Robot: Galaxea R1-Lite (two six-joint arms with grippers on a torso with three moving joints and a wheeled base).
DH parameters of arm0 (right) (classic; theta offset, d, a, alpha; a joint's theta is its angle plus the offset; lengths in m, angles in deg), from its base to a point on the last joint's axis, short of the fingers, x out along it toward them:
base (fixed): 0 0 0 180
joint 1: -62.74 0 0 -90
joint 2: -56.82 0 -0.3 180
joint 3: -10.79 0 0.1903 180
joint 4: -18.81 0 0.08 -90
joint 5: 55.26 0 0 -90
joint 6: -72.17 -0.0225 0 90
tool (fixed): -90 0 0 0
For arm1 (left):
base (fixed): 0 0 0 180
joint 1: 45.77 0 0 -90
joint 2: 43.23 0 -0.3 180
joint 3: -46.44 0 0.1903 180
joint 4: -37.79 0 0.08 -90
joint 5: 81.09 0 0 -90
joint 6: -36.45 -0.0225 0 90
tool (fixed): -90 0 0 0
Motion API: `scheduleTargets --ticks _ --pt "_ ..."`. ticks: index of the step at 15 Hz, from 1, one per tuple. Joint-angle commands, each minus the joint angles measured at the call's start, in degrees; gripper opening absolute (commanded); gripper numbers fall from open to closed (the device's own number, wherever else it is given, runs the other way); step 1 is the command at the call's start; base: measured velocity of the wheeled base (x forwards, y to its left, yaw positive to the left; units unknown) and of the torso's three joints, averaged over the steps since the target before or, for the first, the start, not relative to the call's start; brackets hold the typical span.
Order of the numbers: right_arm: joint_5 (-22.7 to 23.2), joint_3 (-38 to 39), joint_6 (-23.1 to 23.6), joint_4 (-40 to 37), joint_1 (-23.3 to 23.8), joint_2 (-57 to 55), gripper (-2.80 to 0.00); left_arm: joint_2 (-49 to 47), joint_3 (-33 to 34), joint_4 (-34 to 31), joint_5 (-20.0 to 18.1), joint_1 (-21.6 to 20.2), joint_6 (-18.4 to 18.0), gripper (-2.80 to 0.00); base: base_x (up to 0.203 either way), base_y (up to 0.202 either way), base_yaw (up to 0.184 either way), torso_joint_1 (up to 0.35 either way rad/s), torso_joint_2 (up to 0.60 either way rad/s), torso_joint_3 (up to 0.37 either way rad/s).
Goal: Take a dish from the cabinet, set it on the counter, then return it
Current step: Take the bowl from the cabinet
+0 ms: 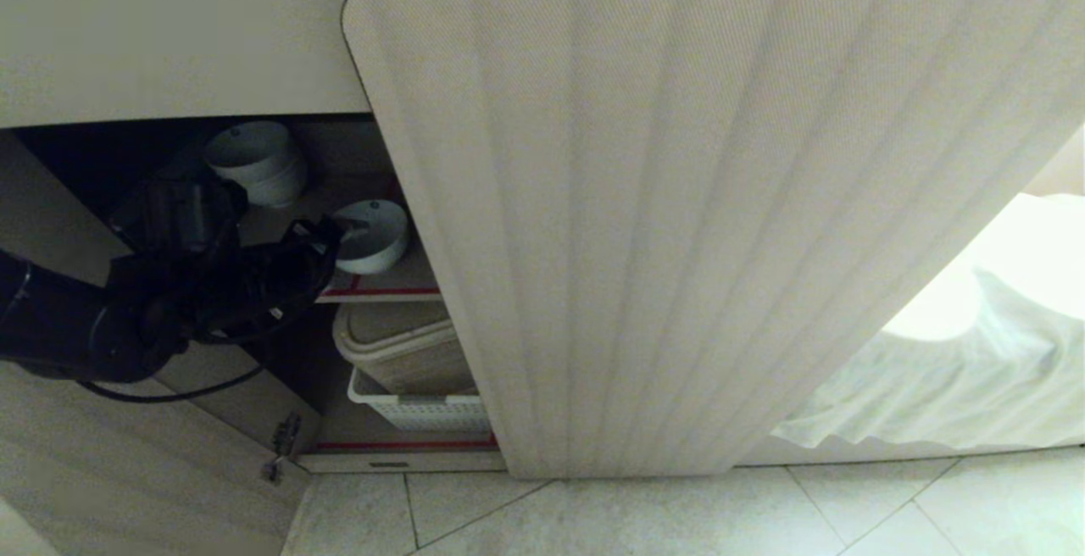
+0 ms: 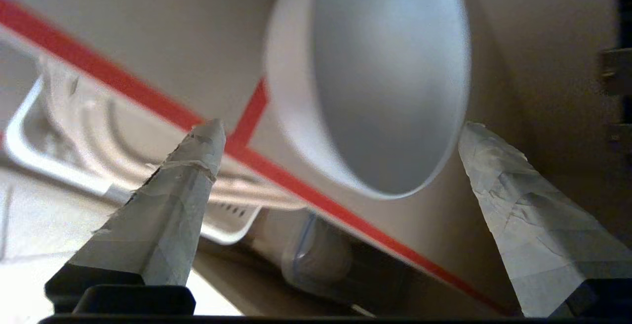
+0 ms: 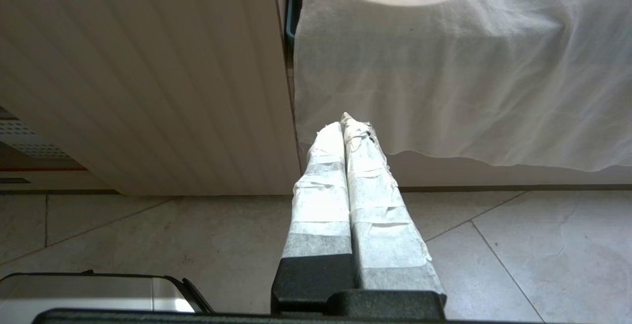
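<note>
- The dish you want sits on the cabinet's upper shelf, near its red-edged front edge, just beside the open ribbed door.
- Your left gripper is right at the dish with its taped fingers spread wide, one on each side of the rim, not closed on it.
- A stack of white bowls stands further back on the same shelf.
- Below, a white basket holds beige containers.
- Your right gripper hangs over the tiled floor in front of a white cloth, fingers pressed together, holding nothing.
</note>
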Motion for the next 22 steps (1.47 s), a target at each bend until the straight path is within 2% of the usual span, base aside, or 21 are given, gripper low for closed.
scheduleTargets --ticks 1,4,7,17,19,22 --pt "0.0 0.0 0.0 0.0 0.0 0.0 -2.80 0.0 -0.3 -1.0 0.0 -0.4 -0.4 0.00 0.000 0.000 0.000 0.000 0.00 0.000" --pt "0.0 0.0 0.0 0.0 0.0 0.0 -2.80 -0.4 -2.4 -3.2 -0.2 -1.2 -0.8 0.00 0.000 0.000 0.000 0.000 0.00 0.000" --pt "0.0 0.0 0.0 0.0 0.0 0.0 -2.80 -0.5 -6.2 -9.2 -0.1 -1.3 -0.9 0.00 0.000 0.000 0.000 0.000 0.00 0.000" --pt "0.0 0.0 0.0 0.0 0.0 0.0 -2.80 -1.0 -8.3 -9.6 -0.2 -1.2 -1.2 0.00 0.000 0.000 0.000 0.000 0.00 0.000" --pt "0.0 0.0 0.0 0.0 -0.1 0.0 -2.80 -1.1 -7.9 -9.6 -0.1 -1.2 -5.0 0.00 0.000 0.000 0.000 0.000 0.00 0.000" --pt "0.0 0.0 0.0 0.0 -0.1 0.0 -2.80 -1.3 -8.1 -9.7 0.0 -1.3 -5.7 0.00 0.000 0.000 0.000 0.000 0.00 0.000"
